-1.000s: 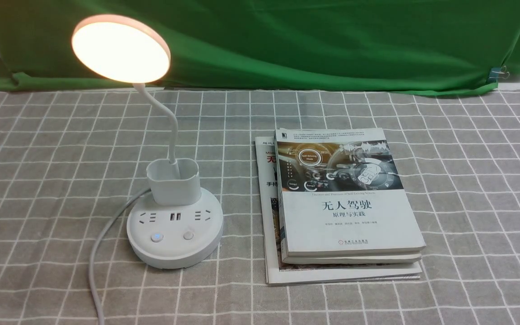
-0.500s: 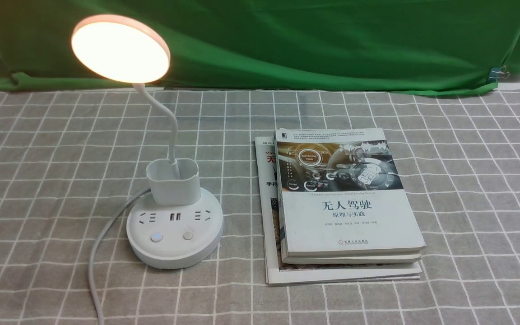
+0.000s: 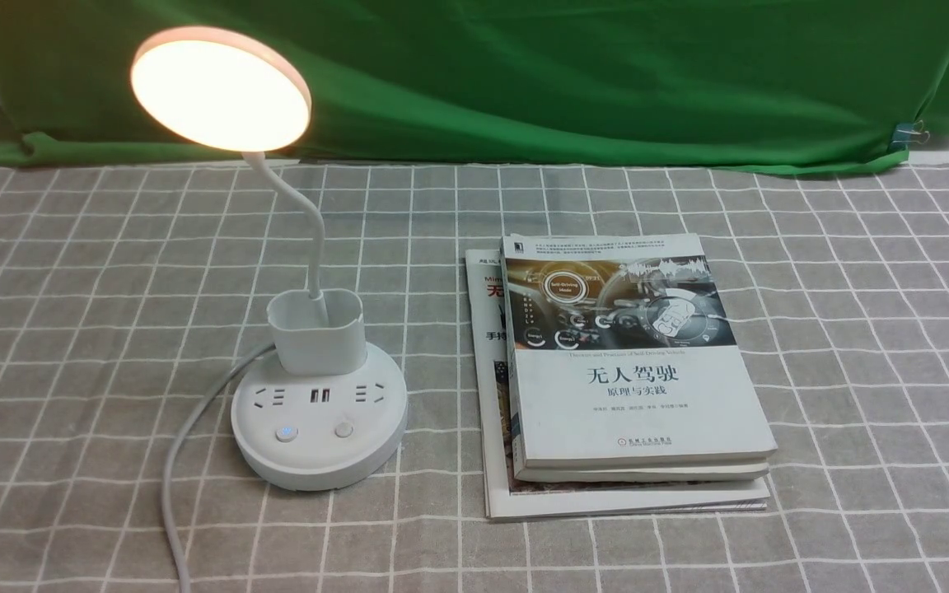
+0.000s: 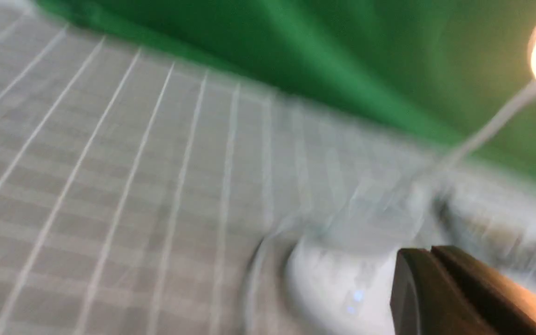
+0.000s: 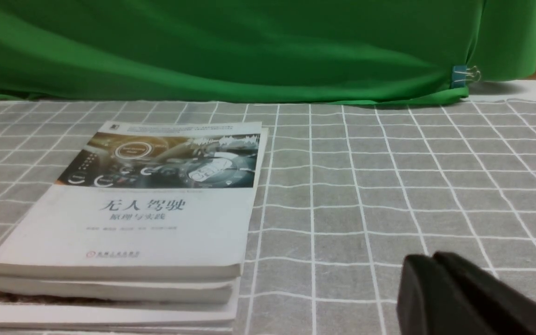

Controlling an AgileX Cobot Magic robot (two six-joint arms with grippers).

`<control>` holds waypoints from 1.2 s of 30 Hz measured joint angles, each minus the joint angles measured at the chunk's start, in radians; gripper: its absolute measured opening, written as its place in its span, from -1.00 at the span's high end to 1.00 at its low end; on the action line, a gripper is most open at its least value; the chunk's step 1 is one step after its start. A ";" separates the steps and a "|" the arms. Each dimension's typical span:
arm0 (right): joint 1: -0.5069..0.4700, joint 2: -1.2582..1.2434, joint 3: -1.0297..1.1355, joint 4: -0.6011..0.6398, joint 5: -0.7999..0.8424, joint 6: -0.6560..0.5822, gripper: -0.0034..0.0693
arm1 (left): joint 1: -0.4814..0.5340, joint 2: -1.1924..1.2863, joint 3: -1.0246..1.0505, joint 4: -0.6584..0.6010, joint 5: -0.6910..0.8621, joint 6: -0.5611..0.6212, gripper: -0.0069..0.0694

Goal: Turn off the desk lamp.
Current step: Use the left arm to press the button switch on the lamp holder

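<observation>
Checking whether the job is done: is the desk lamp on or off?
On. The desk lamp has its disc head glowing bright warm yellow in the front view, and the blurred left wrist view shows the same glow.

The left gripper (image 4: pixel 431 253) shows as two dark fingers pressed together, in a blurred wrist view. The right gripper (image 5: pixel 435 258) likewise has its two black fingers closed flat against each other.

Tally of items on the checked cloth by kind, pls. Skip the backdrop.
White desk lamp with lit round disc head: 1
Stacked white paperback books: 2
Thin magazine under the books: 1
Total: 4
</observation>
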 joint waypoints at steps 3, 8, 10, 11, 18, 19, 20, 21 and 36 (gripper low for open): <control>0.000 0.000 0.000 0.000 0.000 -0.001 0.79 | -0.004 0.188 -0.114 0.005 0.168 0.112 0.82; 0.000 0.000 0.000 0.000 0.000 -0.001 0.79 | -0.128 0.430 -0.196 0.010 0.207 0.178 0.82; 0.000 0.000 0.000 0.000 0.000 -0.002 0.79 | -0.191 0.498 -0.205 0.042 0.170 0.175 0.82; 0.000 0.000 0.000 0.000 0.000 -0.002 0.79 | -0.244 0.577 -0.214 0.071 0.139 0.155 0.82; 0.000 0.000 0.000 0.000 0.000 -0.002 0.79 | -0.428 0.853 -0.263 0.074 -0.006 0.046 0.82; 0.000 0.000 0.000 0.000 0.000 -0.002 0.79 | -0.448 0.896 -0.272 0.074 -0.024 0.027 0.82; 0.000 0.000 0.000 0.000 0.000 -0.002 0.79 | -0.451 0.902 -0.274 0.074 -0.026 0.024 0.82; 0.000 0.000 0.000 0.000 0.000 -0.002 0.79 | -0.464 0.937 -0.284 0.074 -0.036 0.008 0.82; 0.000 0.000 0.000 0.000 0.000 -0.002 0.79 | -0.542 1.163 -0.433 0.203 -0.049 -0.159 0.82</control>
